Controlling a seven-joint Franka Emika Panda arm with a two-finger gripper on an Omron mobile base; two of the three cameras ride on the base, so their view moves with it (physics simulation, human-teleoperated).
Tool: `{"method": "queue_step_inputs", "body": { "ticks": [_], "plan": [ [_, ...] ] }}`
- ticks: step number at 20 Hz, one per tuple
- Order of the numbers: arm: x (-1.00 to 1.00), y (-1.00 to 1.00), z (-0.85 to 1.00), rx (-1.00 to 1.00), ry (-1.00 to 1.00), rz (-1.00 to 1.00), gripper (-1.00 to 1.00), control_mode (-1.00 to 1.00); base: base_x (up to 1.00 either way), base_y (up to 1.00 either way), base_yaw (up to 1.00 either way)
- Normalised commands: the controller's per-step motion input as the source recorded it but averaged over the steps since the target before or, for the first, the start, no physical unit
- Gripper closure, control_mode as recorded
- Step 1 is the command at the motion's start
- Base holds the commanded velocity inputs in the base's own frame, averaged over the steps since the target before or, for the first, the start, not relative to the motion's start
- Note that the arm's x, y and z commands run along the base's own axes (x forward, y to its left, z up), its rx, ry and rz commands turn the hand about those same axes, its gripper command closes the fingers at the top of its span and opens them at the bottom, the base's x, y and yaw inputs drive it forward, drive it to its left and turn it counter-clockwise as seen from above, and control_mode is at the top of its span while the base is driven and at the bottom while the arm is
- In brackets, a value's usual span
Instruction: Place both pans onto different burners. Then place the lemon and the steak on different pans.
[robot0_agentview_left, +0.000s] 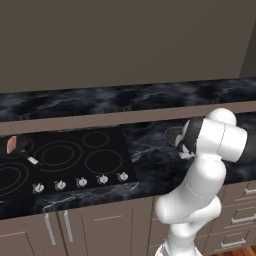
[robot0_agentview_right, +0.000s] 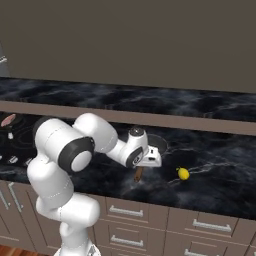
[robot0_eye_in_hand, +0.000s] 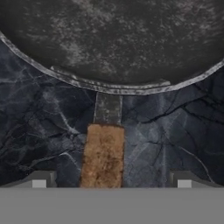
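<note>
The wide dark grey pan (robot0_eye_in_hand: 113, 39) rests on the black marble counter right of the cooktop, also seen as the grey pan (robot0_agentview_right: 158, 143). Its brown handle (robot0_eye_in_hand: 103, 155) runs toward me between the two fingertips (robot0_eye_in_hand: 39, 180) of my gripper (robot0_eye_in_hand: 111, 181), which hangs open just above it. From the right, the gripper (robot0_agentview_right: 146, 165) hovers over the handle (robot0_agentview_right: 138, 174). The lemon (robot0_agentview_right: 183, 173) lies on the counter right of that handle. The smaller black pan (robot0_agentview_left: 21, 148) sits at the far left of the cooktop with the steak (robot0_agentview_left: 11, 145) on it. Ring burners (robot0_agentview_left: 61, 155) lie bare beside it.
A row of silver knobs (robot0_agentview_left: 81, 182) lines the cooktop's front edge. A raised backsplash ledge (robot0_agentview_left: 125, 117) runs behind the counter. Cabinet doors and drawers (robot0_agentview_right: 125, 212) sit below the counter's front edge. My own arm (robot0_agentview_left: 210, 150) blocks much of the grey pan in the left base view.
</note>
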Motion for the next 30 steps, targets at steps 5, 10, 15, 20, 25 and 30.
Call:
{"method": "queue_step_inputs", "body": {
  "ticks": [5,10,15,20,25,30],
  "plan": [
    [0.0,-0.15,-0.22,0.0,0.0,0.0,-1.0,-1.0,0.0,0.0,0.0],
    [0.0,-0.03,-0.22,0.0,0.0,0.0,1.0,-1.0,0.0,0.0,0.0],
    [0.0,0.0,-0.01,0.0,0.0,0.02,1.0,-1.0,0.0,0.0,0.0],
    [0.0,0.0,0.0,0.0,0.0,0.05,1.0,-1.0,0.0,0.0,0.0],
    [-0.01,0.22,0.04,-0.01,-0.02,0.1,1.0,-1.0,0.0,0.0,0.0],
    [-0.01,0.31,0.19,-0.02,-0.04,0.11,1.0,-1.0,0.0,0.0,0.0]
  ]
}}
